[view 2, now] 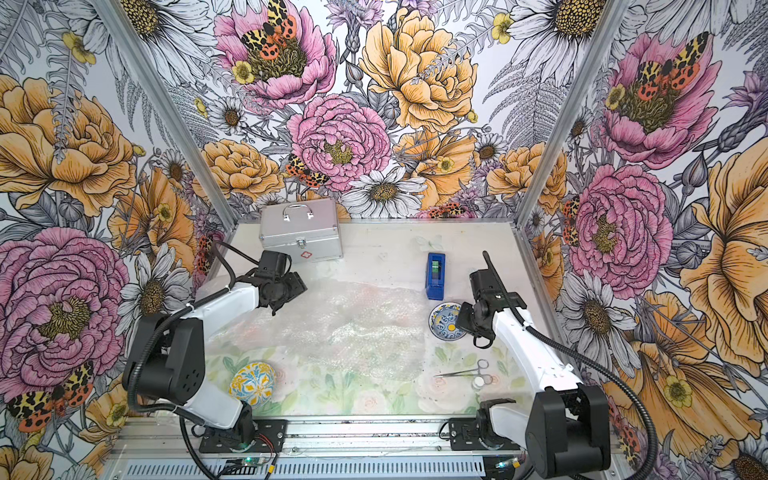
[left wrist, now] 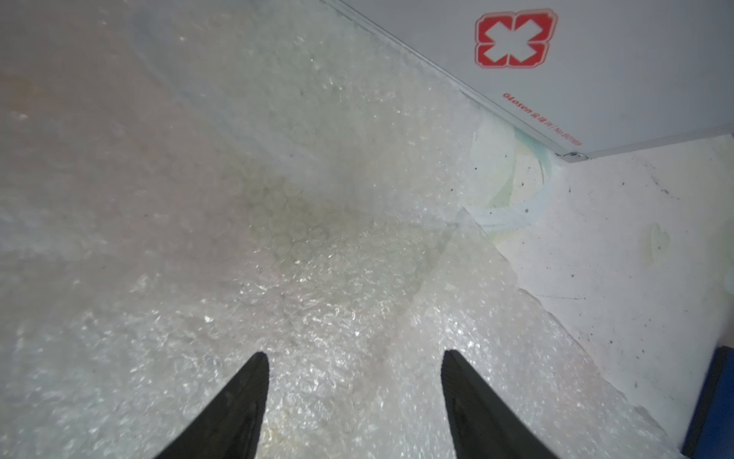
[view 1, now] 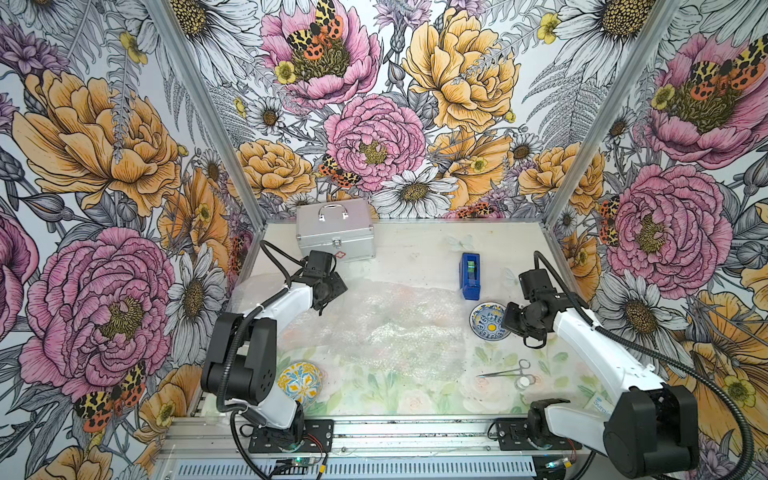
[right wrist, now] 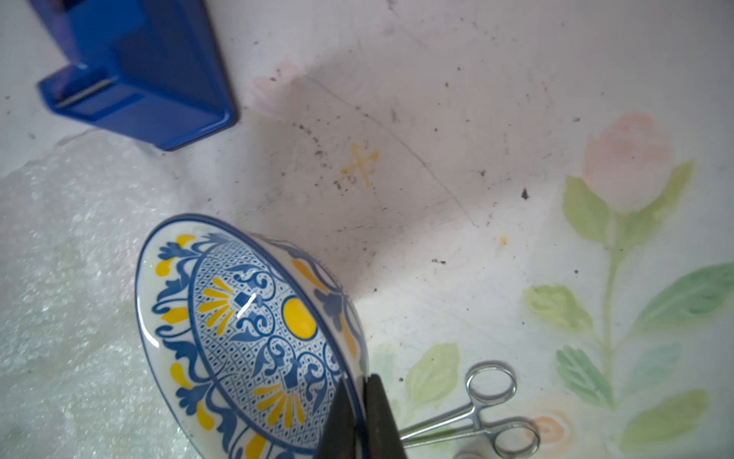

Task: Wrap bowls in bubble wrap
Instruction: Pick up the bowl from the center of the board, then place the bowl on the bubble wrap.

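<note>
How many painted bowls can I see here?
2. One bowl is right of the bubble wrap, near the blue tape dispenser, its rim pinched by the right gripper. The other bowl lies front left, beside the left arm. None seems hidden.

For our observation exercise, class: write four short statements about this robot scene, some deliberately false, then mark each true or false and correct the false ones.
1. The right end effector pinches the rim of a patterned bowl. True.
2. The left end effector is shut on the bubble wrap. False: its jaws stand open over the wrap, holding nothing.
3. The blue tape dispenser sits atop the silver case. False: it stands on the table, apart from the case.
4. A second bowl lies unwrapped on the robot's left side. True.
</note>
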Available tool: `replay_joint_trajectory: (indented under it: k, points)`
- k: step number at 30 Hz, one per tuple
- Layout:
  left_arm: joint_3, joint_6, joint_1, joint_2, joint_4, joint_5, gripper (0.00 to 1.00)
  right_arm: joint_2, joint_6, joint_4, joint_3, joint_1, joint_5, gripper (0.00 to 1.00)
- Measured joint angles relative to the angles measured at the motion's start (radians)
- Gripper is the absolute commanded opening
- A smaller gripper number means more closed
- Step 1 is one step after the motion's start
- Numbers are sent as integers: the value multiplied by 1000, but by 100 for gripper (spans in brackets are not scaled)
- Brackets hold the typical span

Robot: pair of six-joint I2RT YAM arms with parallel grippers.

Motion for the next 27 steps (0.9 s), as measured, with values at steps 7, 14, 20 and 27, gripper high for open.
replay_joint_trajectory:
  k: [7, 14, 20, 27]
  points:
    - [117, 9, -6, 162, 10, 17, 70, 113, 30, 8, 251, 337, 11, 0]
    - [164, 7, -56, 200, 23, 31, 69, 441, 104, 134, 339, 539, -11, 0]
    - [138, -18, -40, 211, 26, 73, 69, 558, 129, 194, 340, 552, -23, 0]
    - [85, -20, -27, 171, 36, 93, 68, 561, 129, 233, 371, 525, -43, 0]
